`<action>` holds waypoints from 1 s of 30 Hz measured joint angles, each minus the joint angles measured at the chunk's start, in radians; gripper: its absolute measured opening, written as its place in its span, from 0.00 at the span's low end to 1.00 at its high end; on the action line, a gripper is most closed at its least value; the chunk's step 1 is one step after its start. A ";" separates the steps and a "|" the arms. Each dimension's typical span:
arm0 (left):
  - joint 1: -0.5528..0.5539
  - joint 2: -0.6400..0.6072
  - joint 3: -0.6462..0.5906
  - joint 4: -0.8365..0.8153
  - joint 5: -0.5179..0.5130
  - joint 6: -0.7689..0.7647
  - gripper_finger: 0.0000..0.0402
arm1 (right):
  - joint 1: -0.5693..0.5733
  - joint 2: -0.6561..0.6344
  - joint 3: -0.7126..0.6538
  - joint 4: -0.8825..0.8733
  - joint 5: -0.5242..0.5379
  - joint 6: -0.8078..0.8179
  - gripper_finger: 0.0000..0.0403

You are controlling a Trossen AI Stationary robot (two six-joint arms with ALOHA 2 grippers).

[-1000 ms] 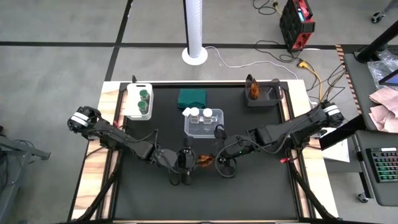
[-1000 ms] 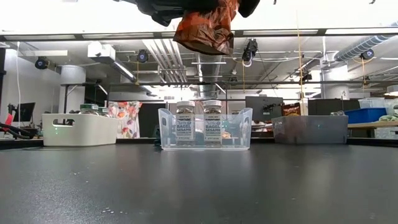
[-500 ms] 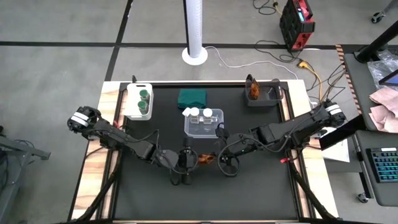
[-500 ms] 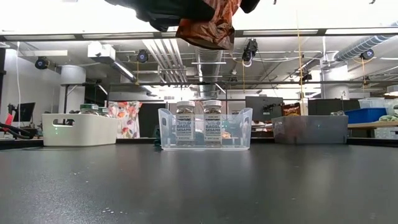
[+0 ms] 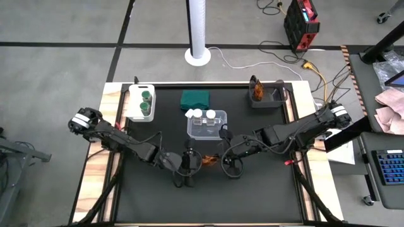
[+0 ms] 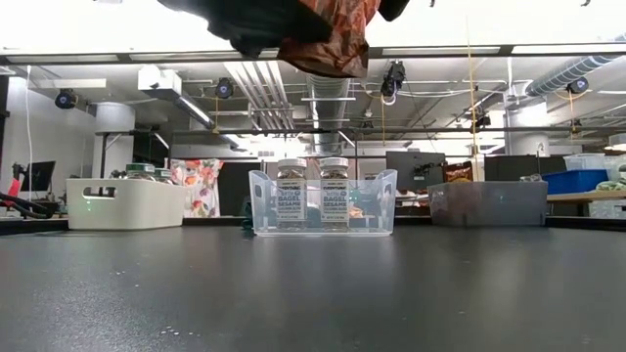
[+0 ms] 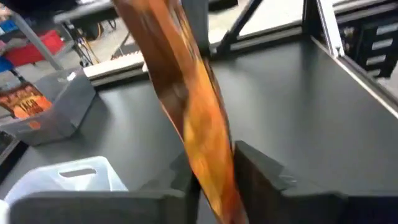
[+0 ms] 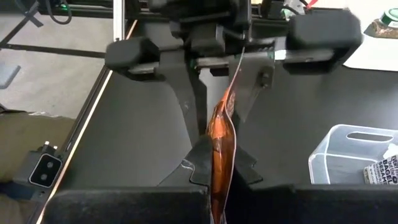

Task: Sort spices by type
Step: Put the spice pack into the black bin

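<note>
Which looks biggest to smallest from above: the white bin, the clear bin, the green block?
1. Clear bin, largest.
2. White bin.
3. Green block, smallest.

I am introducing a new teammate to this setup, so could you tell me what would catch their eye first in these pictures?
The orange-red packet held in the air at the table's front centre stands out first, pinched between the left gripper and the right gripper at once. Behind it, the clear bin holds white-lidded jars, the white bin at the back left holds green-lidded jars, and the grey bin at the back right holds another packet.
</note>
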 joint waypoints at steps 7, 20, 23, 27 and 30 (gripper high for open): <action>0.000 0.002 -0.003 -0.093 0.001 -0.040 0.35 | 0.000 -0.007 0.000 0.008 0.000 0.003 0.02; -0.003 0.000 -0.003 -0.330 -0.007 -0.190 0.18 | -0.107 -0.108 0.044 -0.322 0.259 0.144 0.02; -0.003 -0.004 -0.003 -0.334 -0.007 -0.200 0.16 | -0.184 -0.143 0.080 -0.464 0.385 0.176 0.02; -0.004 -0.012 -0.003 -0.328 -0.029 -0.182 0.16 | -0.328 -0.198 0.088 -0.480 0.416 0.162 0.02; -0.004 -0.014 0.009 -0.333 -0.082 -0.162 0.16 | -0.472 -0.227 0.081 -0.501 0.423 0.161 0.02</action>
